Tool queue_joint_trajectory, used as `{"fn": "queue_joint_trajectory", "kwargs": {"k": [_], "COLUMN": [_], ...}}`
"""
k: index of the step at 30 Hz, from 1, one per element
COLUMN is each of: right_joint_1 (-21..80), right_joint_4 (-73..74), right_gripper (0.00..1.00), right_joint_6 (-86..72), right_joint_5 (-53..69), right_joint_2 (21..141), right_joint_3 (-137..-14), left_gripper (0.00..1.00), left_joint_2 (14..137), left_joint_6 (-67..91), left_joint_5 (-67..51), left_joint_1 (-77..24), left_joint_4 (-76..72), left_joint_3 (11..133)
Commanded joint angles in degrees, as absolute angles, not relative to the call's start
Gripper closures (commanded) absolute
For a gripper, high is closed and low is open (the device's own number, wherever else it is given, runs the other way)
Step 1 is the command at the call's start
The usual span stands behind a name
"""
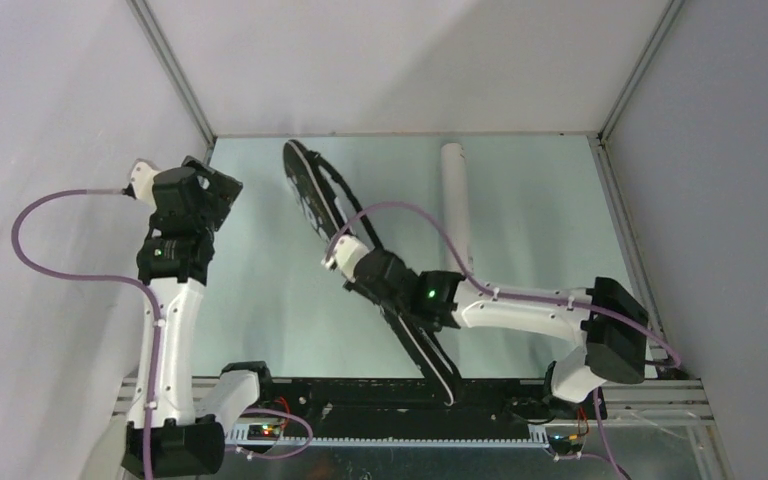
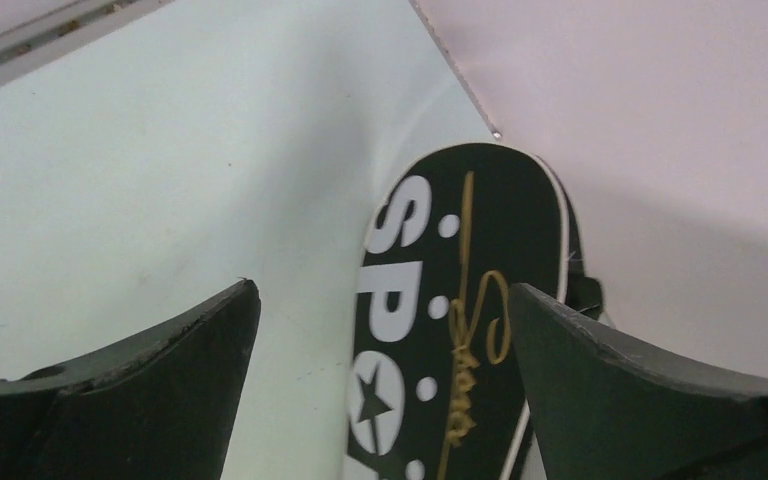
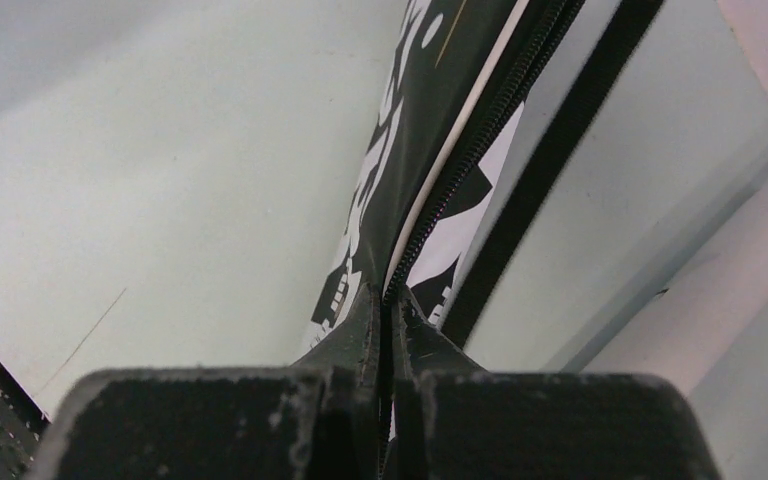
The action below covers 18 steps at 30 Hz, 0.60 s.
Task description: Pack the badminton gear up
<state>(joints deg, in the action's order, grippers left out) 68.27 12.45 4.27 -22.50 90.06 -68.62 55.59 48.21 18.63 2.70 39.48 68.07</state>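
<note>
SPORT racket bag (image 1: 307,190) is stretching diagonally across the desk (image 1: 260,300), head toward the far left, handle end at the near edge; the white cardboard tube (image 1: 455,200) is lying apart on its right. The right end effector (image 3: 392,325), the nearer one, is clamping tight on the bag's zipper seam (image 3: 460,170) around mid-length, so any zip travel is likely running along that long axis. The left end effector (image 2: 382,292) is hanging spread wide and empty, left of the bag's head.
</note>
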Motion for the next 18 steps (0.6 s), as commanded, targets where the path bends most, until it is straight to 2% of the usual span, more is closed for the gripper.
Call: {"fn": "queue_joint_trajectory", "kwargs": {"k": [1,6,18], "right_joint_1": [73.55,77.11,78.05], "right_joint_4": [6.53,-1.72,-5.76], "right_gripper": [1.0,1.0,1.0], "right_joint_6": [9.49,12.93,15.43], "right_joint_5": [-31.95,-31.53,-26.83], "right_joint_2": [91.4,89.05,84.52], "right_joint_3": [-66.54,-59.51,-51.76], "left_gripper": [0.0,0.03,0.02], "left_joint_2": [57.82,60.41,63.91], "left_joint_6": [49.86,48.9,50.33], "left_joint_5": [7.3,3.35,-4.12], "left_joint_1": [8.22,9.5,13.5], "left_joint_4": [33.86,30.54,24.05], "left_joint_3": [67.09,65.95,62.79]}}
